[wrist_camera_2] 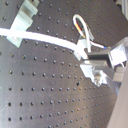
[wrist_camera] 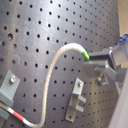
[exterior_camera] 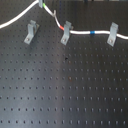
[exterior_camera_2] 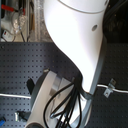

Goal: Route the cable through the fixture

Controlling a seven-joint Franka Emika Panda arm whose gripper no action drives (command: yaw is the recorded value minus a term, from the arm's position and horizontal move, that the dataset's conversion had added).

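Here's the black perforated board (exterior_camera: 65, 90) in the first exterior view, with three grey clip brackets standing along the far side: the left bracket (exterior_camera: 31, 31), the middle fixture (exterior_camera: 65, 32) and the right bracket (exterior_camera: 113, 33). The white cable (exterior_camera: 80, 32) comes in from the first exterior view's left edge, climbs to the top of the picture near a green band (exterior_camera: 43, 5), then drops down to the middle fixture, where a red band (exterior_camera: 63, 27) sits right at the forked top, and it runs on past a blue band (exterior_camera: 93, 33) to the right bracket. In the first wrist view the gripper (wrist_camera: 96, 64) is clamped on the cable just at the green band (wrist_camera: 86, 56), fingers pinching it, and the cord runs away up and to the left across a bracket (wrist_camera: 76, 100). The second wrist view shows the same pinch at the fingers (wrist_camera_2: 97, 59). The second exterior view is mostly filled by the white arm (exterior_camera_2: 75, 40), with one bracket (exterior_camera_2: 110, 88) peeking out at the second exterior view's right
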